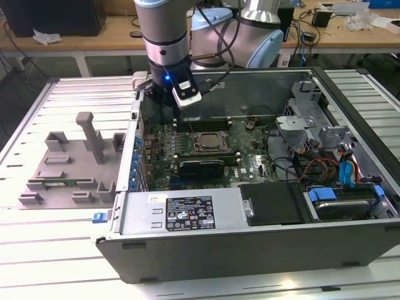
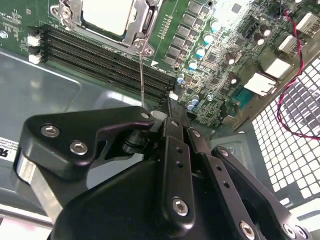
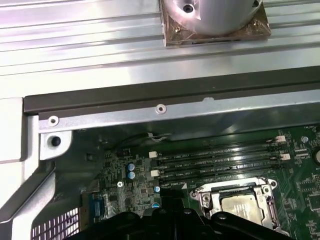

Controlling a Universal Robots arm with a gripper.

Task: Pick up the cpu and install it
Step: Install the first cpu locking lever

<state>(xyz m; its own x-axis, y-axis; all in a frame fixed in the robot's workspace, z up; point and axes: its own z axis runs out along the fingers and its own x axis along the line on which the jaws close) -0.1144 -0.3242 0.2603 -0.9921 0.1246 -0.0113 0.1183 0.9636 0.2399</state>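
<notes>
Gripper [image 2: 167, 114] over motherboard [image 2: 215, 55], closed on nothing, cpu [image 3: 243, 208] flat in socket frame [image 3: 205, 196], silver face up, edges parallel to memory slots [image 3: 215, 161], exterior view adds grey fixture [image 1: 65, 172].

1. You have open room above the socket [image 1: 209, 142].
2. The case wall [image 1: 133, 134] stands near your gripper [image 2: 169, 116], on the exterior view's left.
3. The drive cage [image 1: 300, 122] and cables [image 1: 325, 164] crowd the exterior view's right.

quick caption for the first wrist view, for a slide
Gripper over the motherboard inside the open case, next to the metal-framed socket with the cpu sitting in it.
</notes>
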